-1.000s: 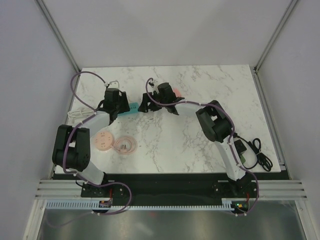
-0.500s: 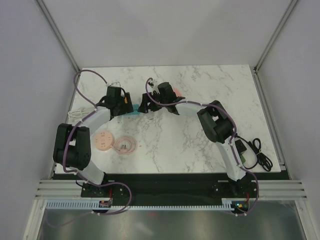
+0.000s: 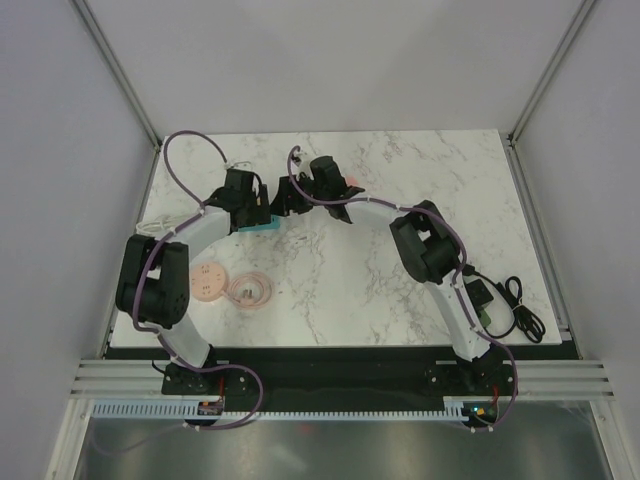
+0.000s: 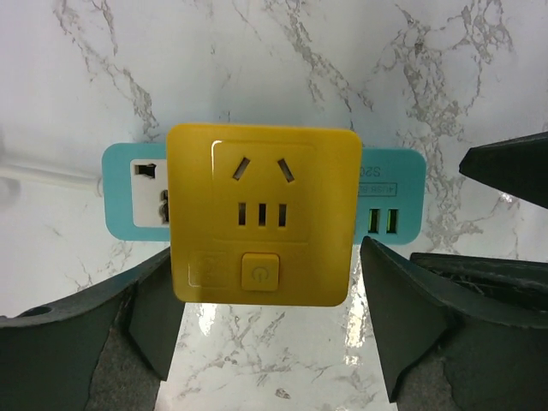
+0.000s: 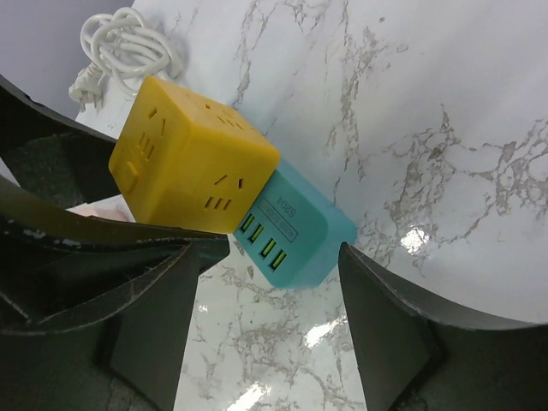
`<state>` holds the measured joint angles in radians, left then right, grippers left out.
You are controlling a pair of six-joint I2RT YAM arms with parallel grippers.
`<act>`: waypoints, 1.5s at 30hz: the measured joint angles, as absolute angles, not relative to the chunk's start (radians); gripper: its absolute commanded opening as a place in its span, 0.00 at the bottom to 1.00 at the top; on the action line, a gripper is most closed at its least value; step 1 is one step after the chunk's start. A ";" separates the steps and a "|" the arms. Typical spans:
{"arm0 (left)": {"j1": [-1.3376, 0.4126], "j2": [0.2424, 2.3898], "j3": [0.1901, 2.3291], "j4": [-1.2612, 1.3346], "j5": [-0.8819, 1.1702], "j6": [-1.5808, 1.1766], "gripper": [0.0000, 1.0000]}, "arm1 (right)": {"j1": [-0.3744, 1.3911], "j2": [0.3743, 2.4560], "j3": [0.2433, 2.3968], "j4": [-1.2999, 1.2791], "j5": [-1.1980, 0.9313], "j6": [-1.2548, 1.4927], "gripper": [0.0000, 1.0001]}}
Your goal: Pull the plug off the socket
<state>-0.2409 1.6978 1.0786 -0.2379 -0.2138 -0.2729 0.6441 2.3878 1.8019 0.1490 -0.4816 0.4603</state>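
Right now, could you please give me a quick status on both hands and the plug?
Left hand open, straddling yellow cube plug. Right hand open, at end of teal socket strip. Plug seated, not yet pulled. Nothing blocking.

Teal socket [image 4: 390, 184] middle behind yellow plug [image 4: 264, 224]

I saw a yellow plug [image 4: 264, 214] sitting on a teal socket [image 4: 131, 195] on the table [image 4: 257, 51]. The plug was a block with holes and a button [image 4: 258, 273] on its face. The socket stuck out on both sides of it, with two green slots [image 4: 382, 222] on its right end. A white cord [image 4: 34, 174] ran off from its left end. My left gripper [image 4: 265, 257] had its fingers [image 4: 154, 308] wide apart, one by each lower corner of the plug. A dark tip [image 4: 505, 167] poked in at the right edge.
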 measured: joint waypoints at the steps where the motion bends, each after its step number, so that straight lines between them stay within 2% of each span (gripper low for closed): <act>1: -0.245 1.701 1.080 -0.238 -0.223 -0.266 0.85 | 0.646 2.397 1.808 0.148 -0.482 0.461 0.74; 9: -0.253 1.724 1.087 -0.237 -0.263 -0.238 0.75 | 0.667 2.432 1.824 0.107 -0.478 0.460 0.73; 13: -0.249 1.724 1.088 -0.231 -0.259 -0.236 0.65 | 0.672 2.433 1.824 0.094 -0.474 0.460 0.70; 15: -0.240 1.724 1.088 -0.228 -0.248 -0.236 0.65 | 0.672 2.437 1.828 0.090 -0.473 0.460 0.70; 19: -0.218 1.724 1.088 -0.218 -0.215 -0.236 0.75 | 0.672 2.455 1.858 0.088 -0.469 0.467 0.68; 31: -0.181 1.710 1.087 -0.198 -0.168 -0.239 0.87 | 0.670 2.528 1.950 0.085 -0.436 0.498 0.66; 41: -0.094 1.708 1.087 -0.160 -0.042 -0.290 0.81 | 0.670 2.535 1.963 0.084 -0.428 0.519 0.65; 44: -0.086 1.708 1.087 -0.154 -0.027 -0.297 0.76 | 0.670 2.537 1.966 0.083 -0.428 0.524 0.63; 45: -0.086 1.708 1.087 -0.151 -0.023 -0.298 0.71 | 0.670 2.537 1.967 0.083 -0.428 0.525 0.63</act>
